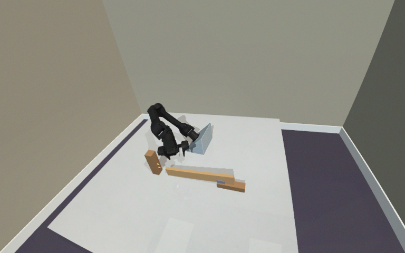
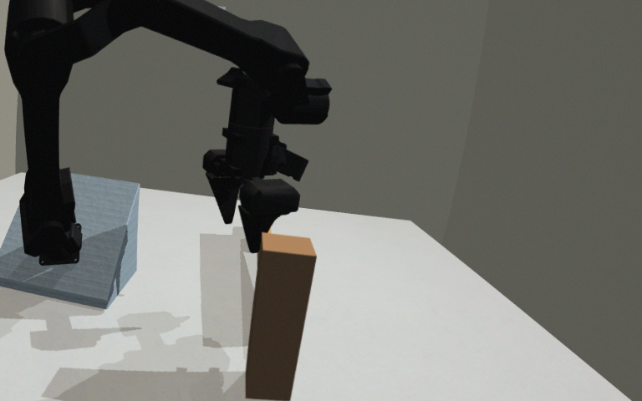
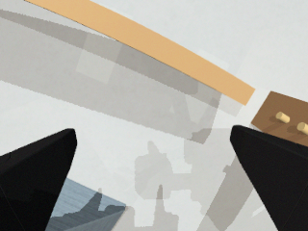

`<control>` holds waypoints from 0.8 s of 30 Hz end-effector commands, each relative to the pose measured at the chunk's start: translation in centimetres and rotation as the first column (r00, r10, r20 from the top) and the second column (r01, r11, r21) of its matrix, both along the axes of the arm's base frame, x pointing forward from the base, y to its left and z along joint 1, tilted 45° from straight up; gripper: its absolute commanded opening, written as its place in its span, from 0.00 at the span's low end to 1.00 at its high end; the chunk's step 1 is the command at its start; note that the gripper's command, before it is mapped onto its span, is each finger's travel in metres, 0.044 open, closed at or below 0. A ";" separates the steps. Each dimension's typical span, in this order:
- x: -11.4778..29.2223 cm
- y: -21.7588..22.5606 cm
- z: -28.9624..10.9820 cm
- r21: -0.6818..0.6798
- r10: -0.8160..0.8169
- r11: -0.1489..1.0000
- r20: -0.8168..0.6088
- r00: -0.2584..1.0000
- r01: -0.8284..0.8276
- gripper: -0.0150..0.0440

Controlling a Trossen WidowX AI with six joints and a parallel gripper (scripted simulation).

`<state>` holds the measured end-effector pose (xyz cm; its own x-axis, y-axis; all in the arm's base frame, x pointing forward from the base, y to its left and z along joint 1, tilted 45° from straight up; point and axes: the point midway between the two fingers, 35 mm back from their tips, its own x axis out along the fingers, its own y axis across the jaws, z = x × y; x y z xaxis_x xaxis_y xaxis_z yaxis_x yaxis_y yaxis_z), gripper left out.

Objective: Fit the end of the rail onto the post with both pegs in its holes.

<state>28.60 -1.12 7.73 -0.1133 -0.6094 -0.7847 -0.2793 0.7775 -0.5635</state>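
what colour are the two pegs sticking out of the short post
Pale tan, lighter than the brown post face that they stick out of. The pegs show best in the wrist view.
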 end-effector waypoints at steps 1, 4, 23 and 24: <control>3.7 -1.6 -3.3 0.198 0.556 0.820 -0.498 0.665 -0.537 1.00; 4.1 -1.8 -3.6 0.269 0.628 0.757 -0.552 0.548 -0.596 1.00; 4.3 -1.8 -4.0 0.342 0.687 0.689 -0.589 0.426 -0.639 1.00; 4.3 -1.8 -4.0 0.342 0.687 0.689 -0.589 0.426 -0.639 1.00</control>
<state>32.65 -2.75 4.10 -0.1603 -0.6726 -0.7225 -0.9681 0.2499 -0.0178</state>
